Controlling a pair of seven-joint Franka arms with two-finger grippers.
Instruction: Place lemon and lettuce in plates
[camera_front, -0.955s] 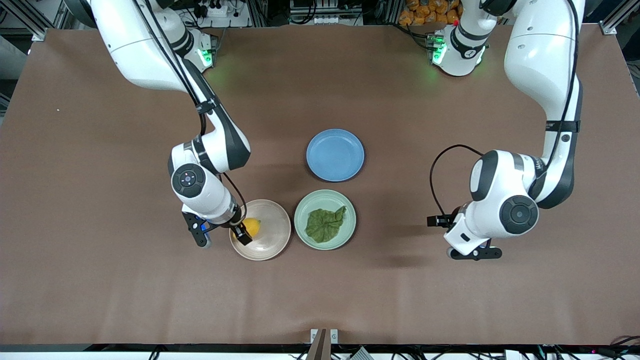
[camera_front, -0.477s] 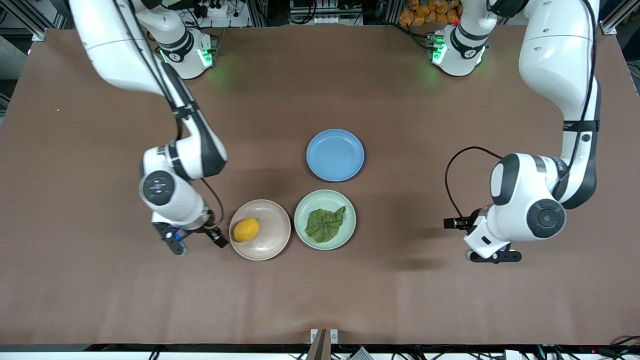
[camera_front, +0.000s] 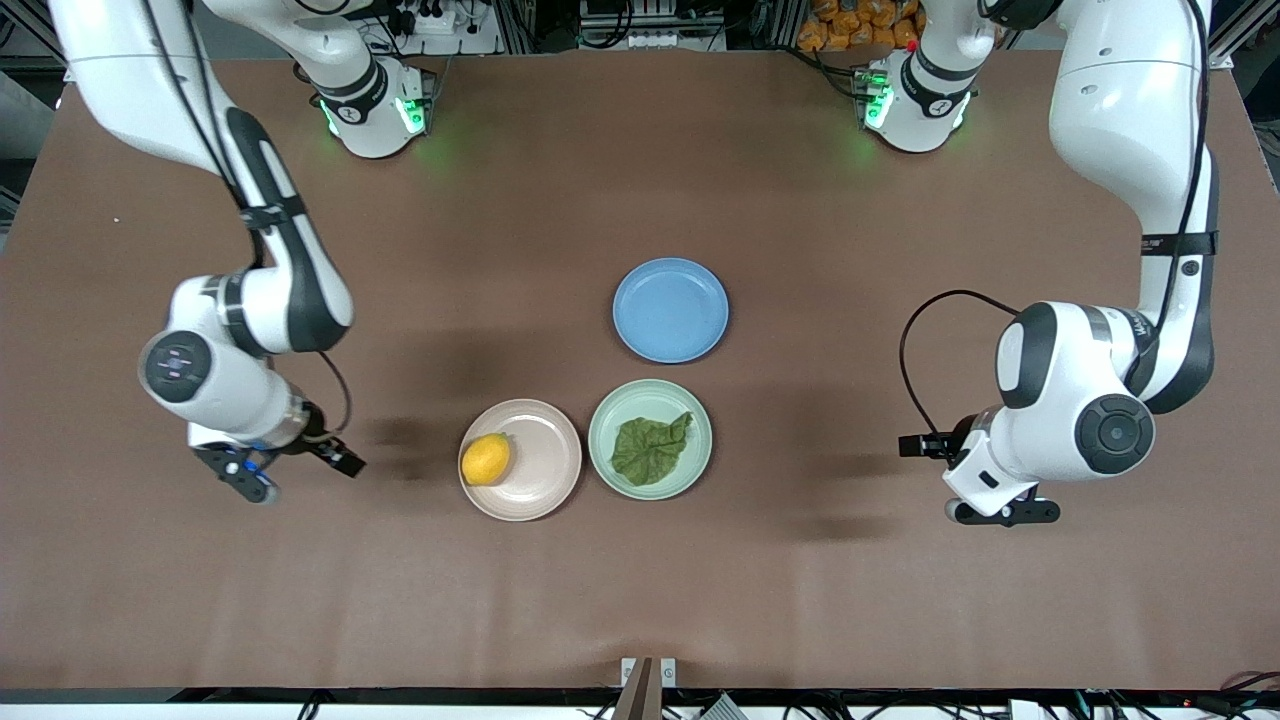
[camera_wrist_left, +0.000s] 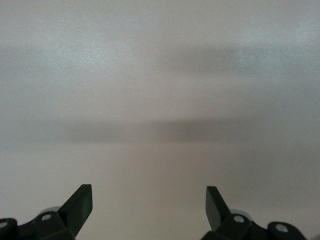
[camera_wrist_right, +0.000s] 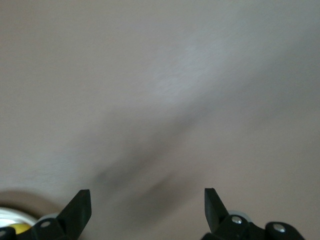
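The yellow lemon (camera_front: 487, 459) lies in the beige-pink plate (camera_front: 545, 470), at its rim toward the right arm's end. The dark green lettuce (camera_front: 650, 448) lies in the mint green plate (camera_front: 640, 398) beside it. My right gripper (camera_front: 295, 472) is open and empty over bare table, well away from the beige-pink plate toward the right arm's end. In the right wrist view the gripper (camera_wrist_right: 147, 202) is open, with the plate's rim (camera_wrist_right: 10, 215) and a bit of lemon (camera_wrist_right: 17, 228) at the edge. My left gripper (camera_front: 1000, 512) is open and empty over bare table (camera_wrist_left: 149, 200).
An empty blue plate (camera_front: 670, 310) sits farther from the front camera than the mint plate. The brown table (camera_front: 640, 580) stretches around the three plates.
My right gripper let go of the lemon in the beige-pink plate and drew away toward the right arm's end. My left arm shifted slightly toward its own end.
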